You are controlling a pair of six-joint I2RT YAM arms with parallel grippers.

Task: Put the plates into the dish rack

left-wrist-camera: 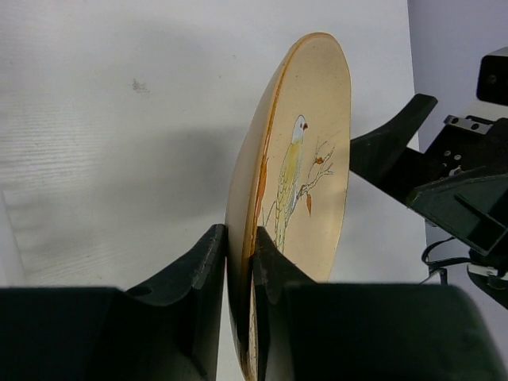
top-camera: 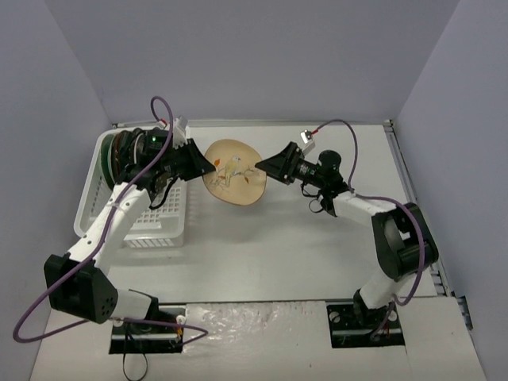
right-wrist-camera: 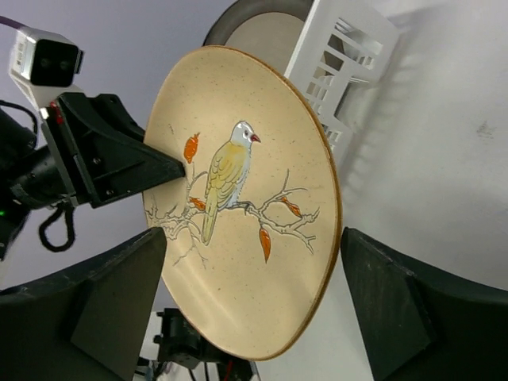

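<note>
You have one white table (top-camera: pixel 302 254) under everything, and one white dish rack (top-camera: pixel 159 230) sitting on its left side. Your two arms reach in from the near edge: the left arm (top-camera: pixel 119 214) crosses over the rack, and the right arm (top-camera: pixel 397 238) bends in from the right.

At the far end of the rack you can see a dark cluster of racked plates (top-camera: pixel 119 155) standing on edge. The left arm hides too much of them for you to count.

One tan plate (top-camera: pixel 234 178), painted with a single bird on a branch with orange leaves, hangs in the air between your two grippers. It is over the table, just to the right of the rack, and it is tilted up on edge.

Your left gripper (left-wrist-camera: pixel 240 242) is clamped on the plate's rim, one finger on each face. Your right gripper (top-camera: pixel 263 165) has its jaws spread wide, with one finger on either side of the plate. You cannot tell whether either finger grazes the rim.
</note>
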